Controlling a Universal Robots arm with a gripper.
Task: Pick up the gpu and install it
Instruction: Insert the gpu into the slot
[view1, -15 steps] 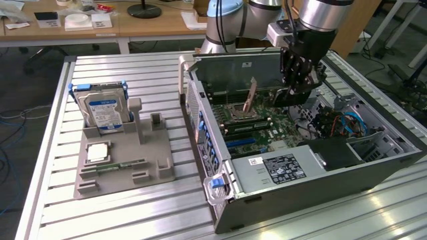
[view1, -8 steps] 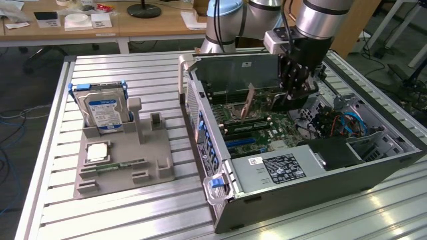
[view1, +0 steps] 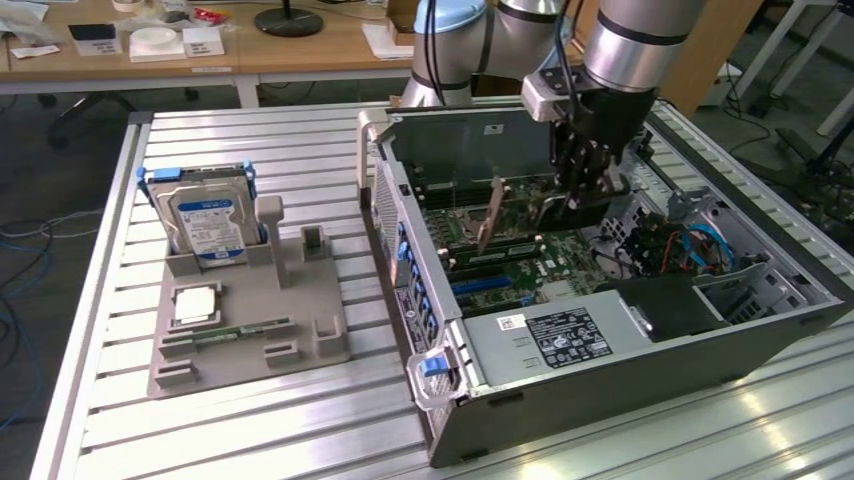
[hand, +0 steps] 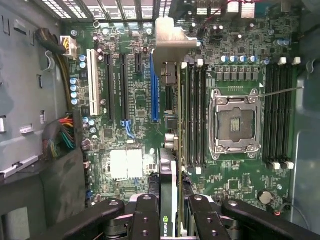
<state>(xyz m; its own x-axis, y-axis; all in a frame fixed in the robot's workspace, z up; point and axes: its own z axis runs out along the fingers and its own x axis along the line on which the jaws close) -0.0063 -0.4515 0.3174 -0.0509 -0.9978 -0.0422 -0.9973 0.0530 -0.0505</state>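
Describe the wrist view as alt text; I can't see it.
The pincer grips the gpu edge-on over the motherboard, close beside the blue slot. Its silver bracket points away from the pincer; the empty CPU socket lies alongside.

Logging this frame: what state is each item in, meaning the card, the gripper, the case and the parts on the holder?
case: on its side, panel off.
gpu: gripped, edge-on above the motherboard.
gripper: shut on the gpu, inside the case.
hard drive: upright in the gray holder.
memory stick: lying flat in the gray holder.
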